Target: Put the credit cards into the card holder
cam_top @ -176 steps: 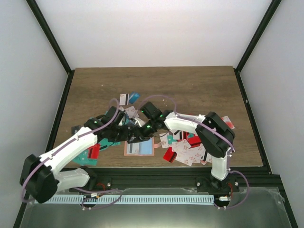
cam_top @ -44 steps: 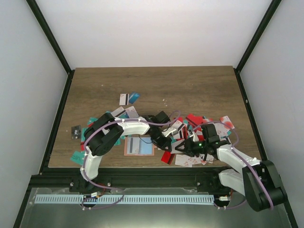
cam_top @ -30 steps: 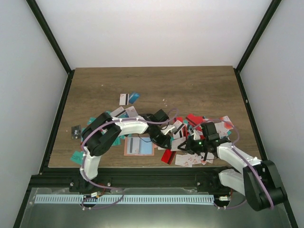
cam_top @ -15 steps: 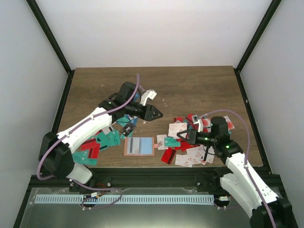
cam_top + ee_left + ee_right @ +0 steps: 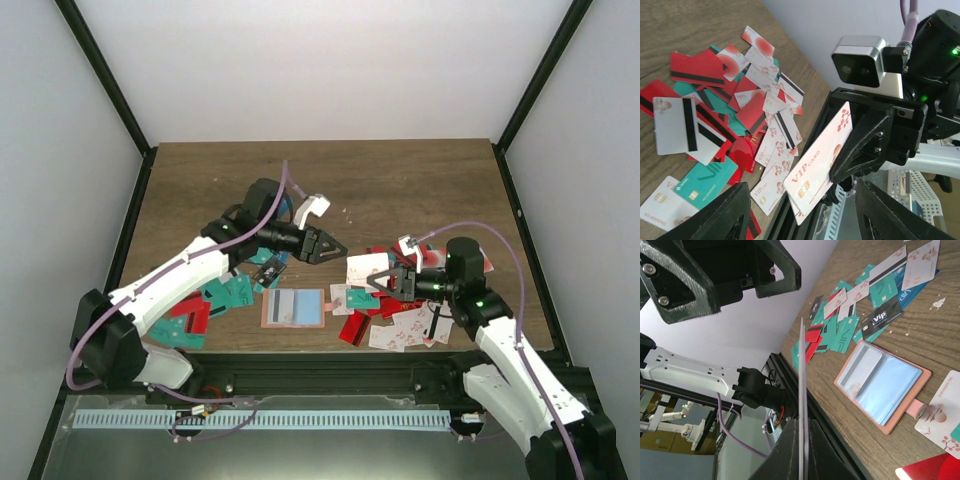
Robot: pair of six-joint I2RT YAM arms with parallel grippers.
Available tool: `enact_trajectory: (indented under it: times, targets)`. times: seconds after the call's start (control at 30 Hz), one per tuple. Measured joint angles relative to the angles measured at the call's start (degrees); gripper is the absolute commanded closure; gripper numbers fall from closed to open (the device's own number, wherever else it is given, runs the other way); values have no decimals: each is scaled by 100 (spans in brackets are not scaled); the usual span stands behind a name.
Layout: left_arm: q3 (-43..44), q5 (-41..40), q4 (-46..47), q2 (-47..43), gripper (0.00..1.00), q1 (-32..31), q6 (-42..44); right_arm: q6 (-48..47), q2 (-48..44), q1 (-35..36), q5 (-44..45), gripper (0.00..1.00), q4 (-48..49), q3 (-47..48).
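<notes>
I saw my left gripper hanging released and empty over mid-table. The card holder lay open flat by the near edge. Right of it, my right gripper clenched a white card above scattered credit cards.

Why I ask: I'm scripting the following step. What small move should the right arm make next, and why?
Probably hold the right gripper still so the left gripper can take the white VIP card. The right gripper is shut on the card above the table, the holder lies open and flat, and the left gripper hangs open and empty.
</notes>
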Motion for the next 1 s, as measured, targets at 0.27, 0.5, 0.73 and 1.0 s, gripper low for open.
enact_trajectory:
  times: [0.27, 0.5, 0.73, 1.0]
  targets:
    - [44, 59, 70, 354, 41, -341, -131, -13, 96, 0, -249, 99, 17, 7]
    - [267, 42, -70, 487, 44, -413, -122, -81, 96, 0, -258, 99, -20, 9]
    - [343, -44, -177, 487, 49, -518, -116, -138, 96, 0, -184, 99, -114, 9]
    - [444, -269, -332, 568, 54, -579, -111, -157, 105, 0, -127, 99, -175, 9]
